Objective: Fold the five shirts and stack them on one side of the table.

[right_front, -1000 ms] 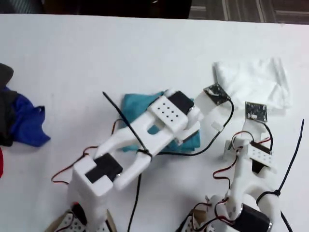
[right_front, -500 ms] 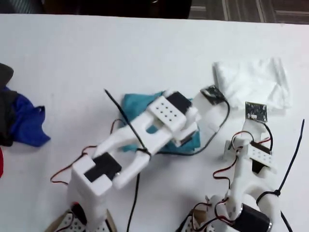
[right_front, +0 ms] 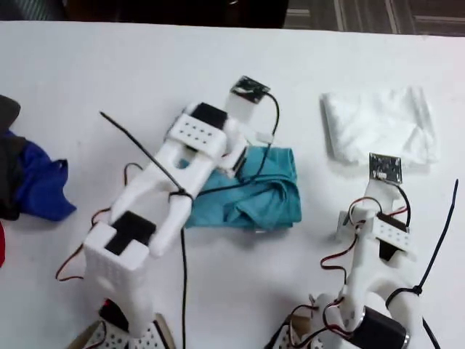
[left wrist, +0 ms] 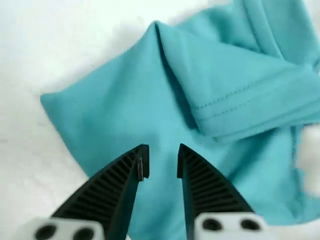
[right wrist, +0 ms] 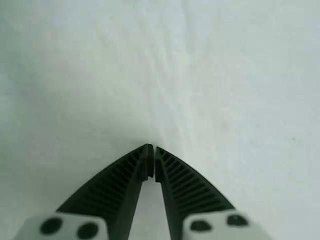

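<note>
My left fingers (left wrist: 161,159) stand a little apart, a narrow gap between the ribbed tips, and they hold nothing. Directly beneath and beyond them lies the teal shirt (left wrist: 150,100), loosely bunched on the white worktop (left wrist: 45,45). A hemmed edge with a line of stitching is folded across it just past my tips and off to one side, and one corner of the cloth sticks out onto bare worktop ahead. I cannot tell whether my tips touch the fabric or hang just above it.

From the high camera, my left arm (right_front: 156,196) reaches diagonally across the worktop (right_front: 109,73). Its wrist sits over the far corner of the teal shirt (right_front: 272,193), and the rest of the cloth spreads out toward my right arm (right_front: 381,240).

My right fingers (right wrist: 152,160) are closed almost tip to tip, with only a hairline slit between them and nothing in their grip. Under and ahead of them is a plain white surface; I cannot tell whether it is bare worktop or cloth.

The folded white shirt (right_front: 378,127) lies just ahead of my right wrist, well apart from my left fingers. Far out beyond my left arm, a blue shirt (right_front: 40,185) lies heaped against a dark garment (right_front: 9,171) at the worktop's edge.
</note>
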`<state>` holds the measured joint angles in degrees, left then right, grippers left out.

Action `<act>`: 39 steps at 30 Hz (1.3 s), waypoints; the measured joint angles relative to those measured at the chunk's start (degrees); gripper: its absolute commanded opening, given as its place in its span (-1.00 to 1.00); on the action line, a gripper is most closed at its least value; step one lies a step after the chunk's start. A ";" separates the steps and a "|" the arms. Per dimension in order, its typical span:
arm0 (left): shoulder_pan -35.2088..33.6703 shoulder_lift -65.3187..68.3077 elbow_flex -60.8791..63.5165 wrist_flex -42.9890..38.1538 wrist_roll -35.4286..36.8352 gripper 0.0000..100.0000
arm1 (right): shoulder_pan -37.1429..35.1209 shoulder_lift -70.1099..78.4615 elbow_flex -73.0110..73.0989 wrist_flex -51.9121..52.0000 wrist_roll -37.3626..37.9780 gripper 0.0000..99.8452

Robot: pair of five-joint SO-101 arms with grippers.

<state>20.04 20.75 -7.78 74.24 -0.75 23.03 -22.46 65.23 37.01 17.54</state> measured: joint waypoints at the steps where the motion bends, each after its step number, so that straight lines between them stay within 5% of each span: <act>1: 0.18 0.79 0.00 -1.05 0.00 -0.76 | 0.00 0.00 0.00 0.00 0.00 -0.96; 10: 2.73 11.87 -5.98 -4.66 0.00 -0.76 | 0.00 0.00 0.00 0.00 0.00 -0.96; 32: 8.44 28.57 -57.05 14.15 0.00 -0.76 | 0.00 0.00 0.00 0.00 0.00 -0.96; 39: 7.82 28.57 -57.23 17.05 0.00 -0.76 | 0.00 0.00 0.00 0.00 0.00 -0.96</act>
<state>27.87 49.32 -65.01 91.30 -0.75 23.03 -22.46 65.23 37.01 17.54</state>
